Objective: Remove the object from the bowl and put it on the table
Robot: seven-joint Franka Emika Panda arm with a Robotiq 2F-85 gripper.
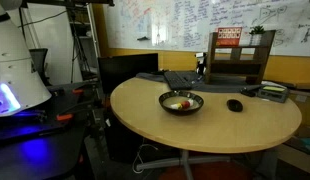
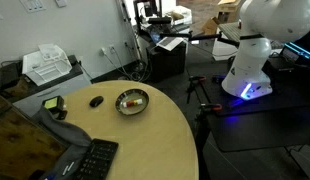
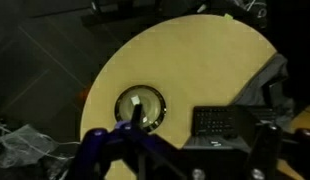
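On the tan wood-look table [image 1: 245, 125], the small reddish-orange object [image 1: 181, 100] is not yet lifted from the shallow dark bowl [image 1: 165, 103]. The gripper [image 3: 180, 160], fingers seemingly spread, must be lowered onto it.

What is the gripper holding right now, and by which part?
Nothing. In the wrist view the gripper hangs above the table, jaws apart with nothing between them; the reddish-orange object lies in the bowl.

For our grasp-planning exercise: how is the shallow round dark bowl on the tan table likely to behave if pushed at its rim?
The shallow round dark bowl probably slides rather than tips, being low and wide on the smooth tan wood-look table. Its thin shiny rim suggests a stiff, possibly slippery surface. The small reddish-orange object inside may shift.
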